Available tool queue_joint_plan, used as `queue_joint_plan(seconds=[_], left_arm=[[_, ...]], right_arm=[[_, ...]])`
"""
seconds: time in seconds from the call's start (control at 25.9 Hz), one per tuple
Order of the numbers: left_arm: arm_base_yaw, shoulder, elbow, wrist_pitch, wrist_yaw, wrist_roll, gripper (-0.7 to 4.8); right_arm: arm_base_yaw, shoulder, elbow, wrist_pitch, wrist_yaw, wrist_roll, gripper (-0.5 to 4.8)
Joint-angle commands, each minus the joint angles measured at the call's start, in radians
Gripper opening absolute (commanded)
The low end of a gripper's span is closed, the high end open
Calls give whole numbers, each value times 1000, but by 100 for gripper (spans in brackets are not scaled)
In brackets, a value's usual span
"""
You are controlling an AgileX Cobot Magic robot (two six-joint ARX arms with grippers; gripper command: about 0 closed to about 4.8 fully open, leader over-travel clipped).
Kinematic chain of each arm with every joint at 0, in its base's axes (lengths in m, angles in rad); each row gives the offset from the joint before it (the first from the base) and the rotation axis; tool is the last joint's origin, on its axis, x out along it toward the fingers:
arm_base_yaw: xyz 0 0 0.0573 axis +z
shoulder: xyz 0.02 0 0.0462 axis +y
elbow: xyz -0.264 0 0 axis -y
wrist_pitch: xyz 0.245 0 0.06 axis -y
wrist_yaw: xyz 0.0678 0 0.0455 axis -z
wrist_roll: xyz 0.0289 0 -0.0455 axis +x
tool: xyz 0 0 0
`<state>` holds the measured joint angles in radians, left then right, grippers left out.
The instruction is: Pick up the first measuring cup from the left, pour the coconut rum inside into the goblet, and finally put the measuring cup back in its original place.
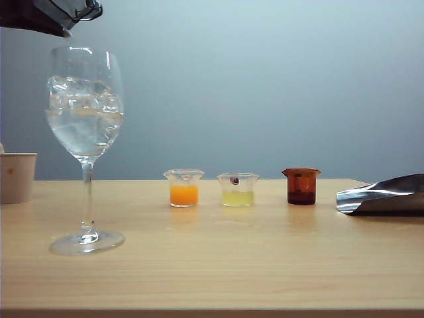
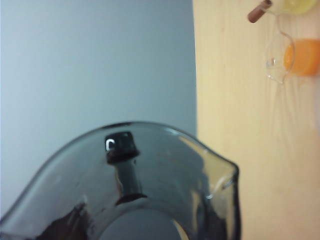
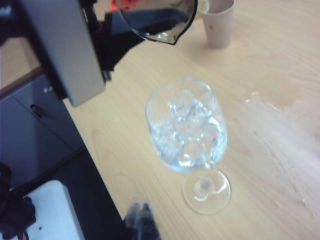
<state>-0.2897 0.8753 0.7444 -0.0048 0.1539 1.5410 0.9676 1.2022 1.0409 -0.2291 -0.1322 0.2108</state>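
- My left gripper (image 3: 107,42) grips the first measuring cup (image 3: 155,20), tipped, its lip over the goblet (image 1: 85,112).
- The goblet stands on the table (image 1: 265,258), holding ice and clear liquid.
- My right gripper (image 3: 140,220) shows only blurred tips; its jaws are shut on nothing.
- Beyond stand the orange cup (image 1: 183,189), yellow cup (image 1: 238,190) and amber cup (image 1: 301,186).

Goblet (image 1: 85,126) stands on table (image 1: 218,265) at left, ice and liquid in its bowl. Left gripper (image 3: 107,42) holds first measuring cup (image 1: 69,14) tipped above goblet's rim. Paper cup (image 1: 16,176) behind, further left. To the right, three small cups in a row: orange-liquid cup (image 1: 183,188), yellow-liquid cup (image 1: 238,189), amber cup (image 1: 301,185). Metal scoop (image 1: 381,194) at far right.
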Motion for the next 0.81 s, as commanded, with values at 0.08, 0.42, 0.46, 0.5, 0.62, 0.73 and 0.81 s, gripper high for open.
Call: queue_joint_plan(seconds=[0.08, 0.42, 0.46, 0.5, 0.62, 0.73, 0.81], left_arm=[[1, -2, 4, 16, -44, -356, 79], [132, 166, 3, 316, -50, -1035, 79], [156, 195, 3, 358, -32, -1089, 79], [195, 247, 3, 422, 17, -1161, 79], [237, 377, 4, 520, 82, -1293, 79], [242, 477, 4, 581, 87, -1339, 79], [241, 536, 4, 634, 95, -1339, 79]], right_arm=[[0, -6, 6, 84, -5, 29, -9], [-2, -4, 114, 64, 148, -54, -9], [-3, -4, 128, 51, 161, -54, -9], [-8, -4, 144, 44, 167, -53, -9], [-16, -3, 162, 49, 179, -50, -9], [-21, 4, 163, 61, 183, -50, -9], [-25, 17, 173, 53, 182, -50, -9]])
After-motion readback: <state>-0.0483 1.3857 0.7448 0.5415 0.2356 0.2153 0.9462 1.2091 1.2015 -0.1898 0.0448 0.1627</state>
